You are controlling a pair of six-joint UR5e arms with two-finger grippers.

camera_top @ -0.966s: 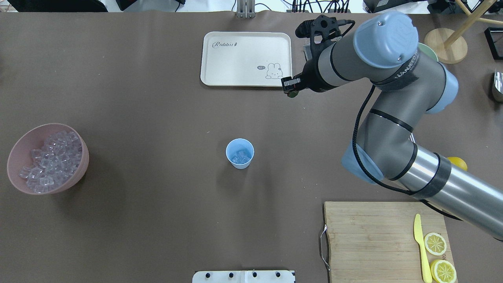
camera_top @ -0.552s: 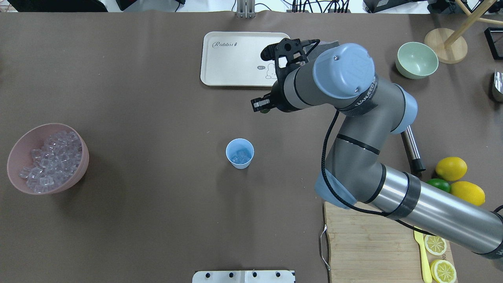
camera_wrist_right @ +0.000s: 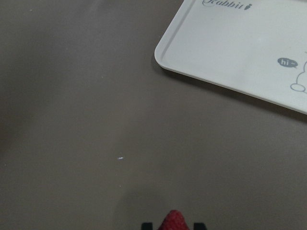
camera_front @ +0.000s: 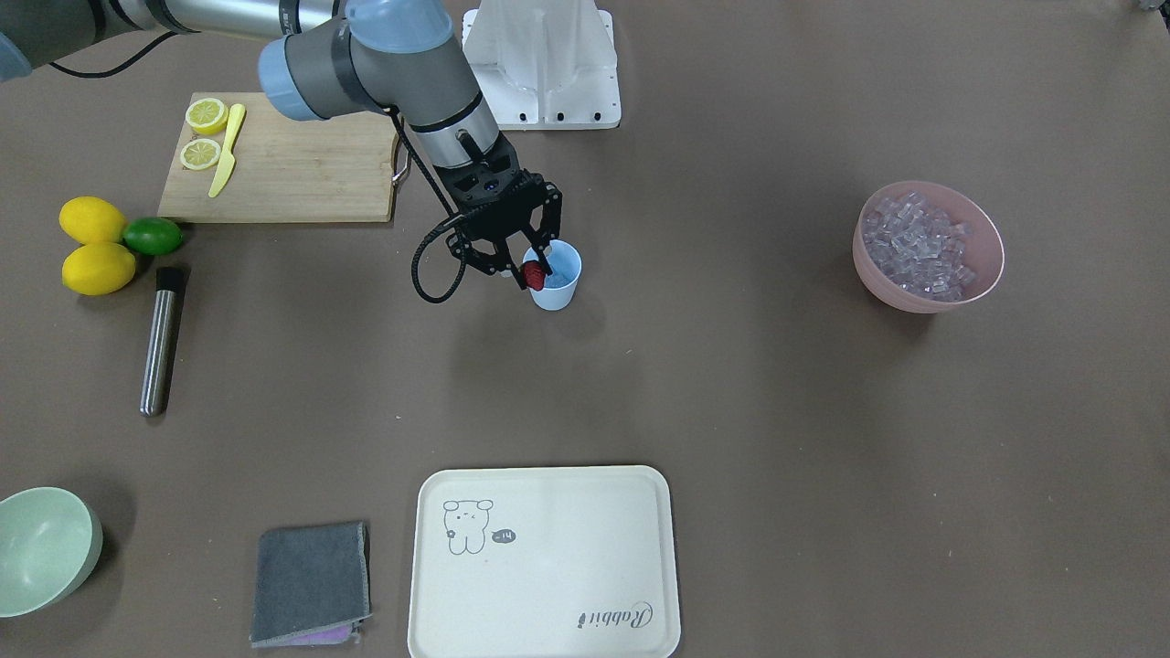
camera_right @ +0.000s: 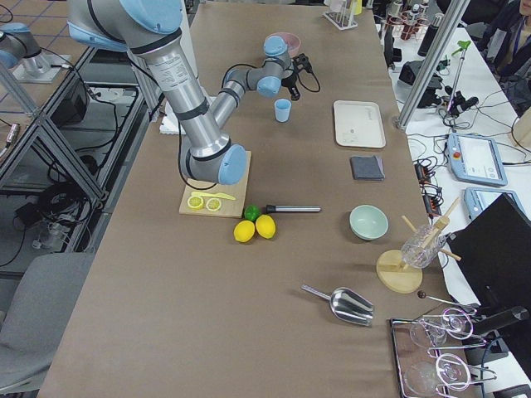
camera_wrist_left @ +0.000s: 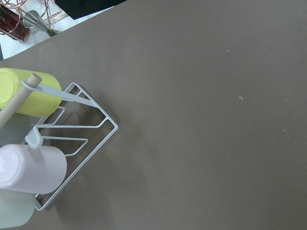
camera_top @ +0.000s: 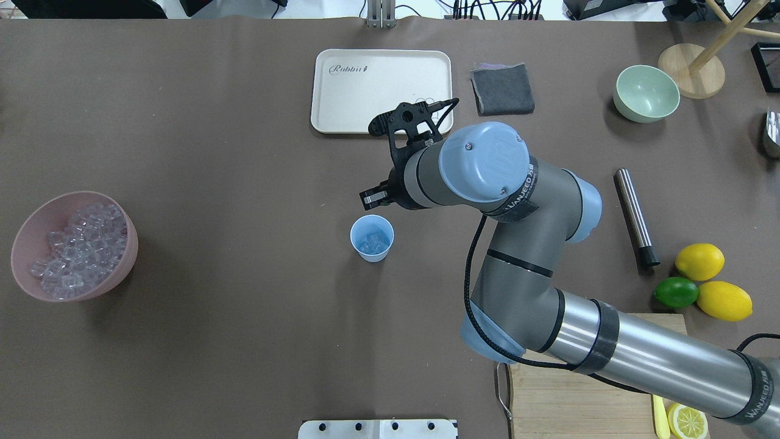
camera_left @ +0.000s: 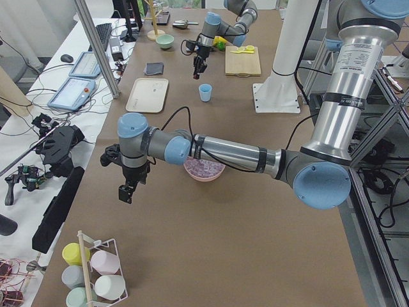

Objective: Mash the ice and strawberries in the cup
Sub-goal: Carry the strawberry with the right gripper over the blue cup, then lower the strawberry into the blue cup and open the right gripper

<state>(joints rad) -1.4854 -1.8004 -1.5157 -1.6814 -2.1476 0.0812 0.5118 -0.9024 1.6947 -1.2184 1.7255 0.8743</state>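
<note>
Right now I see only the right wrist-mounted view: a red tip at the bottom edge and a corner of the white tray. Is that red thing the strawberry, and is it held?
Observer: Yes. In the front-facing view the jaws of the right gripper are shut on the strawberry.
Operator: Thank you. I do not see the cup at all. Where does it stand?
Observer: In the overhead view the cup stands upright a little nearer the robot than the jaws. The strawberry is close to its mouth.
</note>
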